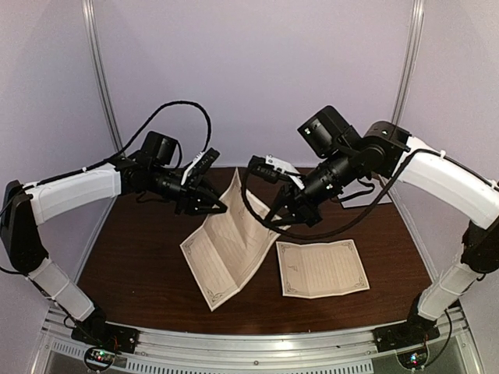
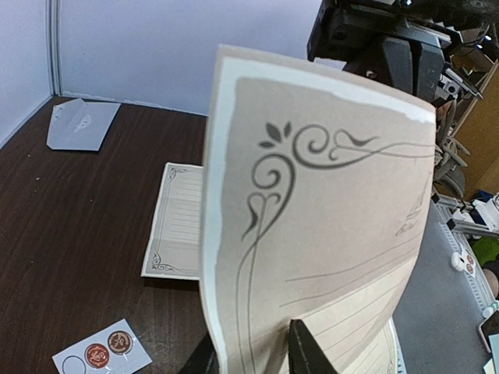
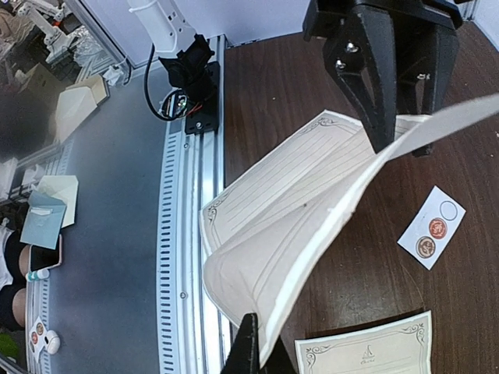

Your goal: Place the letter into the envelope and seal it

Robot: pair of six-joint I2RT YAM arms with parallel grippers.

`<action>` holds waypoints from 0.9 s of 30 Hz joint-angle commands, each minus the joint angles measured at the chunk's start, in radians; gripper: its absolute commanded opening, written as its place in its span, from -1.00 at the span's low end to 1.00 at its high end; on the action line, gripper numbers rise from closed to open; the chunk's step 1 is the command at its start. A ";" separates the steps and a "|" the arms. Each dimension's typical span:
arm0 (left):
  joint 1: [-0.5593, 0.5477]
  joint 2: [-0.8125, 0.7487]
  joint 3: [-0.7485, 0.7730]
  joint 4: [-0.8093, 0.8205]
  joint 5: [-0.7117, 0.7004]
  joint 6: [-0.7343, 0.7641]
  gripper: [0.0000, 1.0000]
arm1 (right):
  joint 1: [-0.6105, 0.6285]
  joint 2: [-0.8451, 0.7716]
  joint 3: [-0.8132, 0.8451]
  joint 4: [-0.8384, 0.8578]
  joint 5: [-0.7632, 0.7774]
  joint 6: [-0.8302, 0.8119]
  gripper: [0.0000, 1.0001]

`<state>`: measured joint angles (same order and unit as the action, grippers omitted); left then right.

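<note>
The letter [image 1: 230, 249], a cream lined sheet with scrollwork corners, is lifted at its far end and hangs down above the table. My left gripper [image 1: 209, 204] is closing on its top edge, with the sheet between the fingers in the left wrist view [image 2: 253, 347]. My right gripper [image 1: 287, 214] is shut on its right edge, pinching the sheet's edge in the right wrist view [image 3: 261, 354]. The envelope [image 2: 82, 125], pale grey with its flap showing, lies flat at the far side of the table. I cannot see it in the top view.
A second cream sheet [image 1: 321, 267] with a decorated border lies flat at the right of the letter. A small white strip with round stickers [image 3: 431, 226] lies on the wood. The metal rail [image 1: 249, 347] runs along the table's near edge.
</note>
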<state>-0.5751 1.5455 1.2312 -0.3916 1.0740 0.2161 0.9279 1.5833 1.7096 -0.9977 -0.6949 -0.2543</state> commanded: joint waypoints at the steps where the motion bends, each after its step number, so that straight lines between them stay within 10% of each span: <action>1: 0.003 -0.032 0.040 -0.042 -0.050 0.045 -0.47 | -0.029 -0.051 -0.025 0.040 0.116 0.047 -1.00; 17: 0.020 -0.043 0.044 -0.035 -0.156 0.044 -1.00 | -0.097 -0.074 -0.064 0.045 0.328 0.101 -1.00; 19: 0.028 -0.059 0.033 -0.008 -0.161 0.029 -1.00 | -0.109 -0.084 -0.071 0.056 0.339 0.109 -0.73; 23: 0.037 -0.093 0.006 0.054 -0.160 -0.009 -1.00 | -0.142 -0.129 -0.115 0.149 0.314 0.151 0.46; 27: 0.041 -0.135 -0.018 0.120 -0.139 -0.048 -1.00 | -0.158 -0.211 -0.254 0.357 0.314 0.240 0.90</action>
<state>-0.5404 1.4696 1.2396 -0.3813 0.9234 0.2184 0.7845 1.4590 1.5589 -0.8566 -0.4011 -0.1108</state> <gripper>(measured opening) 0.008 0.890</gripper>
